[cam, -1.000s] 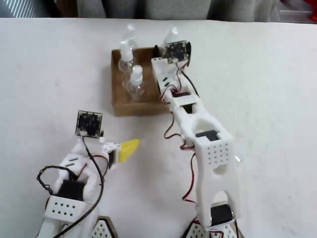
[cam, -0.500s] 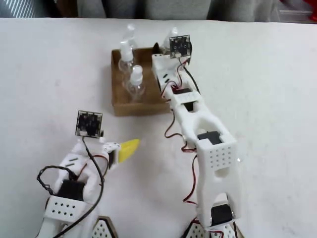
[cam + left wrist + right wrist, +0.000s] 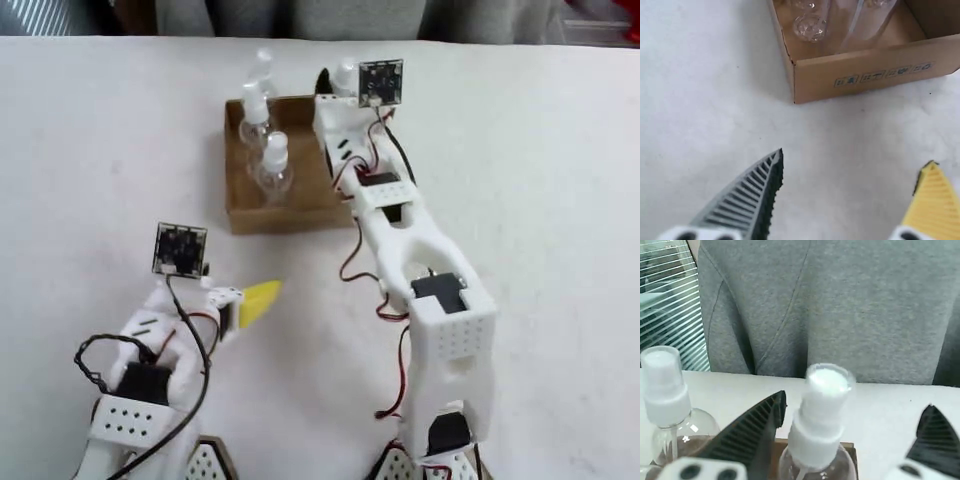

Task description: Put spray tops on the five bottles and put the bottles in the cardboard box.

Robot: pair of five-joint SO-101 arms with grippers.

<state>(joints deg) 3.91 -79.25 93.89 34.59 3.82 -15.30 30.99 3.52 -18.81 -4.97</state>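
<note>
White, matte worktop; slatted blinds beyond its far edge; the cardboard box carries a row of small blue print on its side, too small to read; bottles with tops stand inside it; right claw spread either side of a spray-topped bottle at the box's far corner; left claw apart above bare worktop near the box.

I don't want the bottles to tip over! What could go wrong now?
The right gripper is open with a bottle between its fingers. If the arm swings sideways, a finger might knock that bottle over. It stands by the far wall of the box, so it could topple out. It could also hit the other bottles nearby.
</note>
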